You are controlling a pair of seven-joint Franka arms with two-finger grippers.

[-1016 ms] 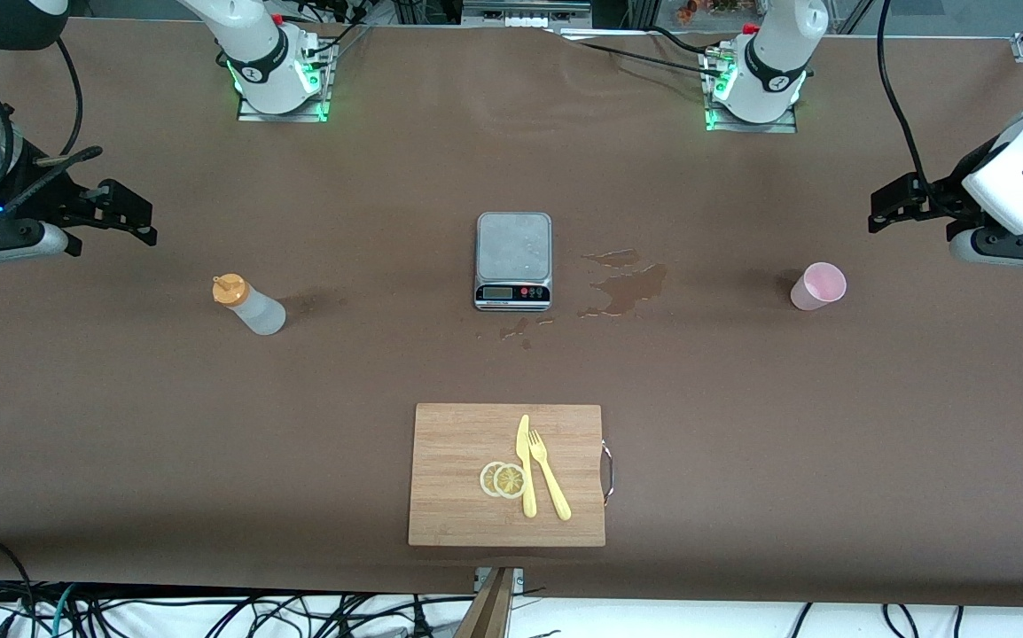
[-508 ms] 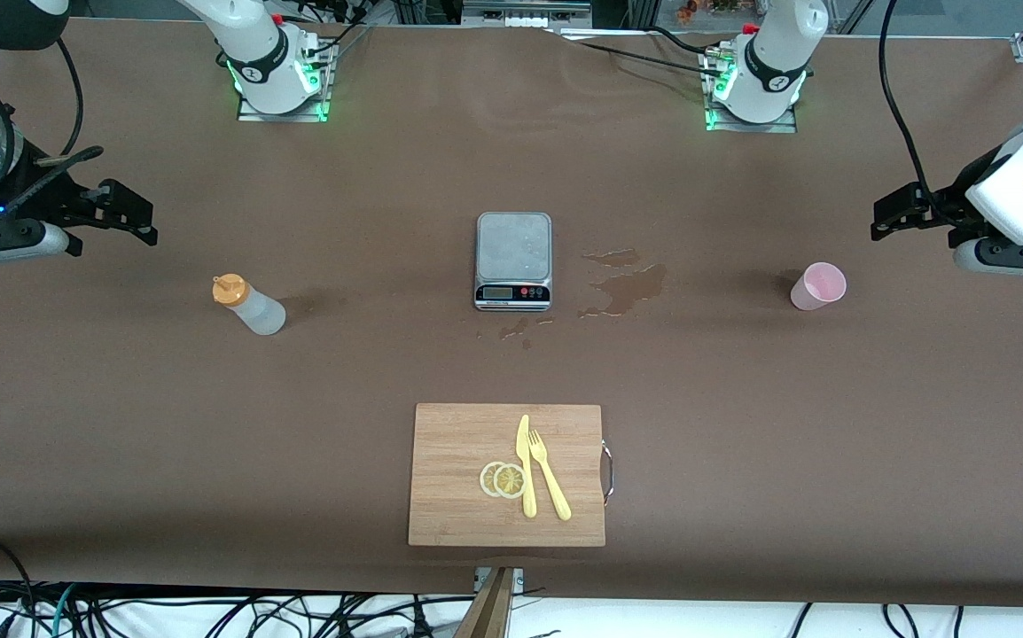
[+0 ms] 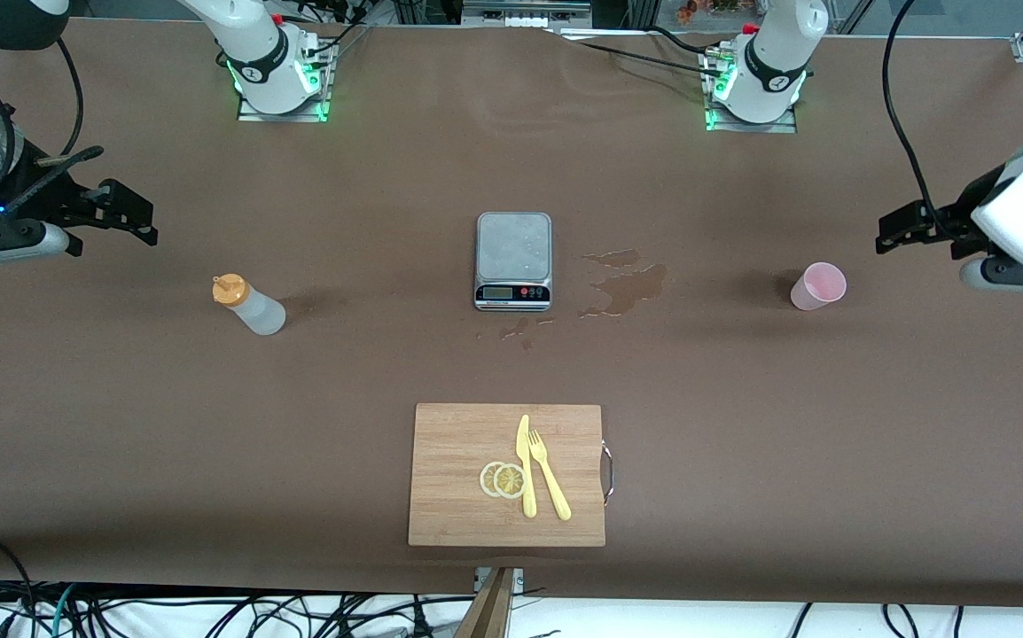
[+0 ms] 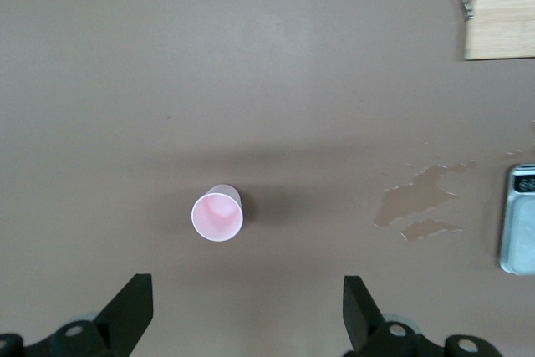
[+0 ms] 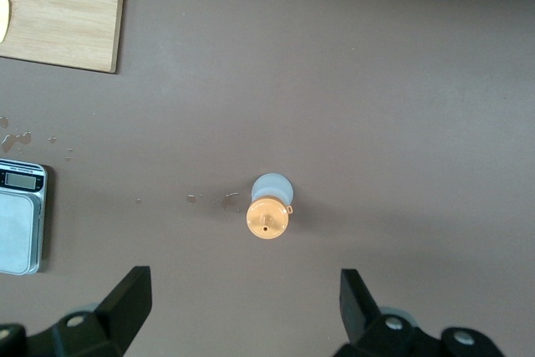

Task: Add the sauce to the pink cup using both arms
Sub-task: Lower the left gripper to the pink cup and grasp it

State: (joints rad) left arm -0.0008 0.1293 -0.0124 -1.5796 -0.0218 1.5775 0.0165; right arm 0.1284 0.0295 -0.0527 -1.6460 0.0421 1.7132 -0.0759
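The sauce bottle, translucent with an orange cap, stands upright on the brown table toward the right arm's end. It also shows in the right wrist view. My right gripper is open and empty, hovering over bare table beside the bottle; its fingers straddle nothing. The pink cup stands upright toward the left arm's end and looks empty in the left wrist view. My left gripper is open and empty over bare table beside the cup, apart from it.
A kitchen scale sits mid-table with a wet spill beside it. A wooden cutting board with lemon slices, a yellow knife and a fork lies nearer the front camera.
My left gripper has shifted a little toward the left arm's end of the table and lower in the front view. The right arm, bottle and cup have not moved.
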